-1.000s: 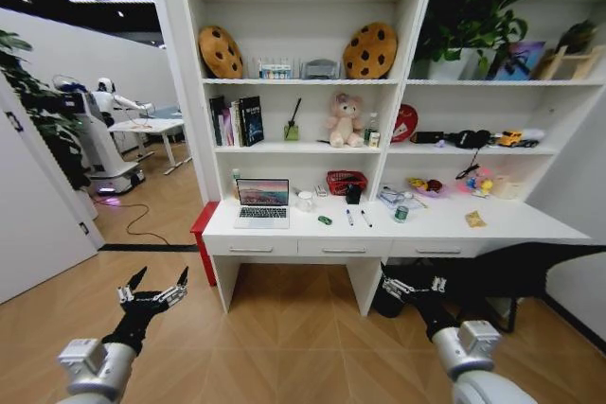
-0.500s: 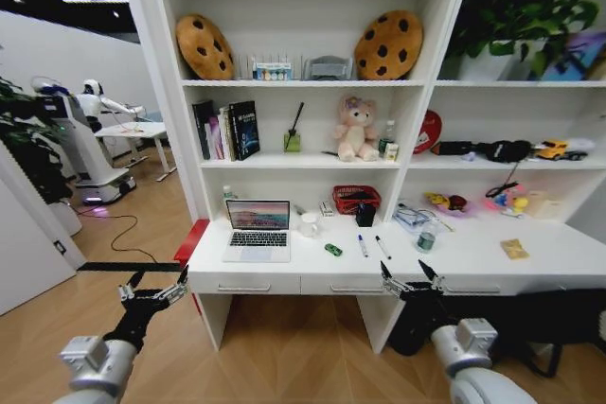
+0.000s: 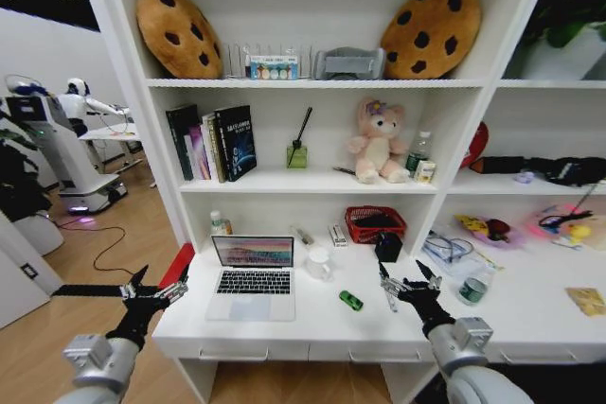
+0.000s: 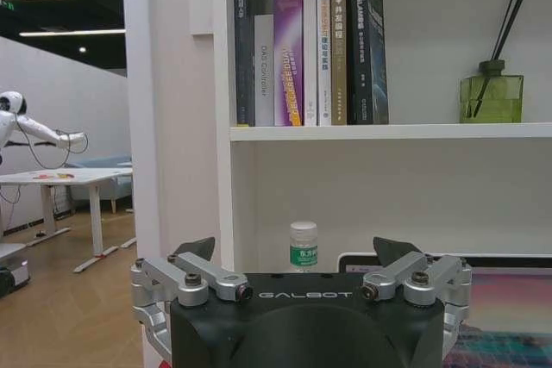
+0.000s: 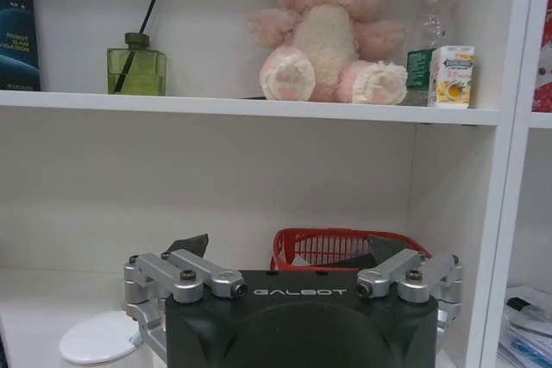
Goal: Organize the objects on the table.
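Left end effector (image 3: 152,292) sits at your 8 o'clock, fingers spread, holding nothing, off the counter's (image 3: 312,321) left end. Laptop (image 3: 252,277) stands open on the counter at about 7 o'clock, screen lit. Tiny green piece (image 3: 351,300) lies at 6 o'clock, between laptop and right arm. Right end effector (image 3: 408,286) hovers over the counter at 5 o'clock, fingers apart and empty; it partly covers the markers, but you can still see one. Green-labelled clear bottle is just beyond its fingers, lid hard to make out. Yellow packet (image 3: 587,301) at 4 o'clock, cut by the frame edge. Red basket (image 3: 374,223) sits back against the shelf wall.
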Controlling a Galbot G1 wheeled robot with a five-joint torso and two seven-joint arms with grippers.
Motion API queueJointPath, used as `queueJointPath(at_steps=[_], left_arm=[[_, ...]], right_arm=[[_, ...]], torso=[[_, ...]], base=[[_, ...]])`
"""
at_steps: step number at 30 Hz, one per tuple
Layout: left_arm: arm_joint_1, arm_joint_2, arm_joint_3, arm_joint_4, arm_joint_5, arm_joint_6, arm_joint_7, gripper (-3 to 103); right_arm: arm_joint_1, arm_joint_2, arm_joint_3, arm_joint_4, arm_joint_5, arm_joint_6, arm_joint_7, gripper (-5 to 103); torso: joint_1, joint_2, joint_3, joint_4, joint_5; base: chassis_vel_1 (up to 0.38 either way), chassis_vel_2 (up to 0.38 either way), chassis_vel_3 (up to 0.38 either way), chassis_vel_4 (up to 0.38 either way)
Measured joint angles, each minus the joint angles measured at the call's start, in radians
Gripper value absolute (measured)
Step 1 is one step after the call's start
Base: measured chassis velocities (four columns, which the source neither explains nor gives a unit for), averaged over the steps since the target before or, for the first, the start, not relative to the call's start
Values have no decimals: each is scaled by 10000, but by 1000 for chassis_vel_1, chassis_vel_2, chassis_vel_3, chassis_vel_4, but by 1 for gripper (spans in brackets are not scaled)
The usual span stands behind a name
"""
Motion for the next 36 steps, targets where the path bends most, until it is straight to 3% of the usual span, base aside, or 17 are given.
queueJointPath(at_steps=[2, 4, 9, 11, 12, 13, 16, 17, 19, 23, 27, 29, 31, 34, 36], left_arm=[[-109, -23, 50, 65, 166, 6, 3, 100], [-177, -24, 81, 94, 281, -5, 4, 101], [-301, 223, 212, -102, 475, 106, -162, 86], [-465, 869, 415, -614, -136, 966, -595, 75], [-712, 1254, 534, -825, -454, 1684, -1036, 70], [-712, 1254, 534, -825, -454, 1684, -1036, 70], [-1590, 2317, 626, -1185, -2069, 3823, -2227, 53], [-1590, 2317, 626, -1185, -2069, 3823, -2227, 53], [-2134, 3046, 575, -1317, -3353, 4588, -3035, 43], [-2688, 3658, 718, -992, -3687, 4769, -3146, 32], [-4000, 4001, 1775, -168, -3919, 4898, -3177, 15], [-4539, 3992, 2291, 110, -4014, 4904, -3173, 10], [-5706, 3801, 3386, 718, -4098, 4902, -3218, 2], [-6359, 3567, 3956, 1070, -4140, 4900, -3303, 0], [-7358, 3127, 4930, 1705, -4414, 5160, -3945, 0]], right_arm=[[3, 10, 4, -95, -31, 0, 17, 100], [2, 16, 4, -116, -50, 4, 38, 100], [-83, 17, 27, -124, -76, 28, 122, 100], [-188, 1, 49, -167, -104, 96, 177, 100], [-198, -22, 45, -221, -134, 121, 184, 100], [-198, -22, 45, -221, -134, 121, 184, 100], [248, -300, -196, -436, 92, -152, 213, 100], [248, -300, -196, -436, 92, -152, 213, 100], [1020, -636, -724, -782, 350, -504, 414, 100], [1457, -756, -1172, -1092, 502, -738, 490, 100], [1496, -753, -1571, -1449, 390, -773, 502, 100], [1481, -756, -1634, -1527, 308, -752, 488, 100], [1521, -799, -1664, -1634, 208, -679, 462, 100], [1612, -839, -1663, -1647, 198, -633, 451, 100], [1842, -1023, -1679, -1593, 343, -684, 509, 100]], torso=[[-1, -1, 1, 13, 8], [-4, 0, 0, 12, 1], [-26, 8, -7, 10, 3], [-29, 11, -8, 8, 3], [-29, 11, -8, 7, 4], [-29, 11, -8, 7, 4], [-17, 7, -5, 5, 1], [-17, 7, -5, 5, 1], [-8, 3, -1, 12, 3], [-7, 3, -1, 14, 4], [-10, 4, -1, 10, 2], [-13, 4, -2, 7, 2], [-13, 3, -3, 6, 3], [-13, 4, -3, 6, 3], [-12, 3, -1, 5, 3]], base=[[-87, 151, 63, -36], [-16, 51, 31, 3], [21, -47, -24, 38], [51, -86, -58, 62], [0, 0, 0, 0], [0, 0, 0, 0], [0, 0, 0, 0], [0, 0, 0, 0], [0, 0, 0, 0], [-2, 15, 31, 1], [0, 0, 0, 0], [0, 0, 0, 0], [0, 0, 0, 0], [0, 0, 0, 0], [0, 0, 0, 0]])
